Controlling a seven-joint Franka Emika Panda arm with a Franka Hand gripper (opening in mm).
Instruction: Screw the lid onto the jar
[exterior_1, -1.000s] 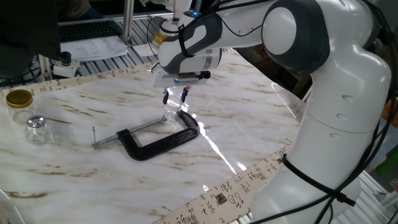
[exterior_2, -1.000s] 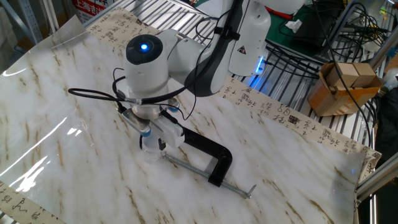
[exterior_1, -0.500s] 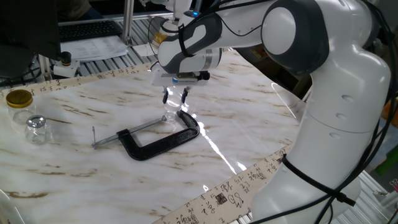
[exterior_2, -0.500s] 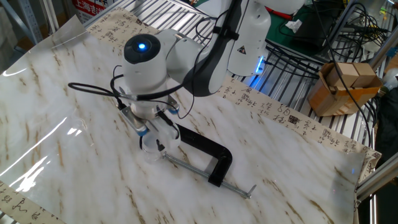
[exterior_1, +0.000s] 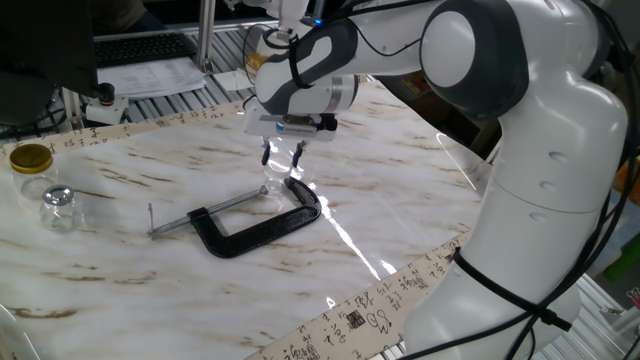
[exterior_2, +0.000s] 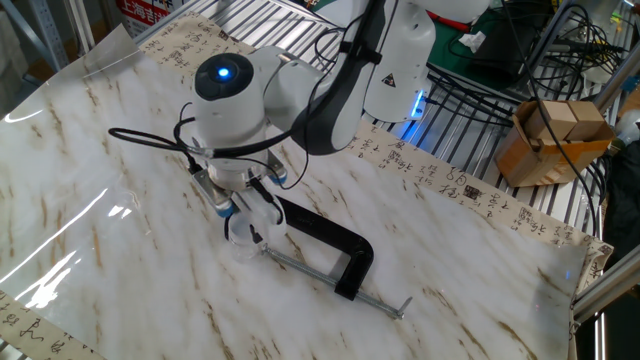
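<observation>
1. The tool (exterior_1: 282, 155) is pointed straight down over the jar (exterior_1: 275, 184), fingers spread a little; whether the lid is gripped can't be made out.
2. The jar is stood on the marble tabletop (exterior_1: 400, 200), tucked in the mouth of the black C-clamp (exterior_1: 262, 228).
3. A gold-lidded jar (exterior_1: 31, 166) and a bulbous clear jar (exterior_1: 57, 206) are parked far left.

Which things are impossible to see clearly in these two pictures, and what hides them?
- Lid: in both views, too small and transparent to tell apart from the jar.
- Hand grip: in one fixed view too small; in the other fixed view the wrist hides it.
- C-clamp jaw: in the other fixed view, partly behind the hand.
</observation>
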